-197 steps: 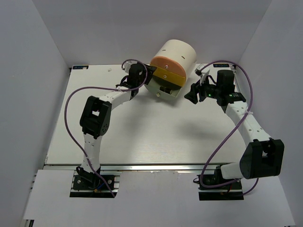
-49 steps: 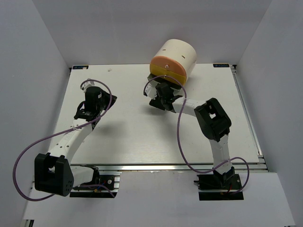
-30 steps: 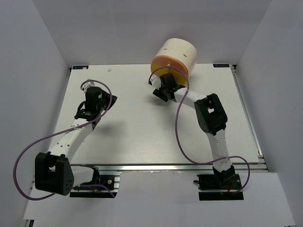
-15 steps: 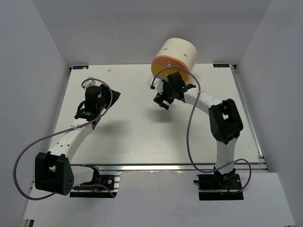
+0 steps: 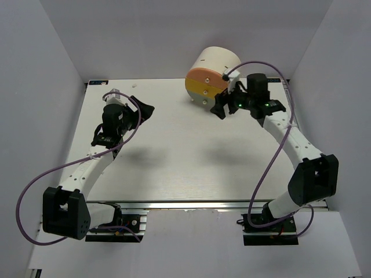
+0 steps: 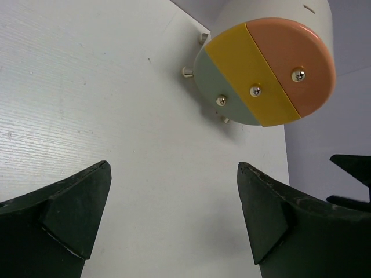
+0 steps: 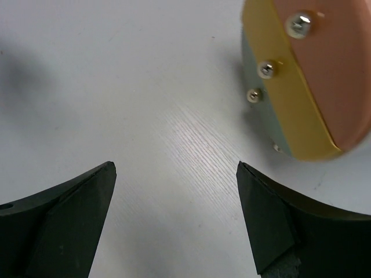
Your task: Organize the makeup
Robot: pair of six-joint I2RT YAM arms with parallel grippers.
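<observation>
The left gripper [image 5: 144, 110] is held w/ fingers spread wide and nothing betw. them. Only bare white tabletop [image 5: 174, 168] is seen through the gap. It is raised off the surface, and its shadow is cast on the table well apart from it.

Ahead of this gripper and to its right, well apart, a big cream cylinder [image 6: 272, 17] is laid on its side w/ the round front turned toward the fingers. The front is split into three bands:
- a peach-orange drawer front [image 6: 298, 55]
- a yellow drawer front [image 6: 255, 72] in the middle
- a pale grey-green drawer front [image 6: 217, 81]

A small metal knob [image 6: 298, 73] is fixed to each band, and all three fronts are seen flush, i.e. closed. Short white pegs [image 6: 186, 72] stick out at the cylinder's edge, on the side nearer the left gripper.

The right gripper [image 5: 221, 110] is likewise parted wide and empty, also raised above the table. The cylinder front is just ahead of it and to its right, near the fingertips but not touched. In the right wrist view the grey-green band lies closest to the fingers.

No makeup can be made out in any view, so its place can't be told. Whether it lies inside the closed drawers can't be told either.
</observation>
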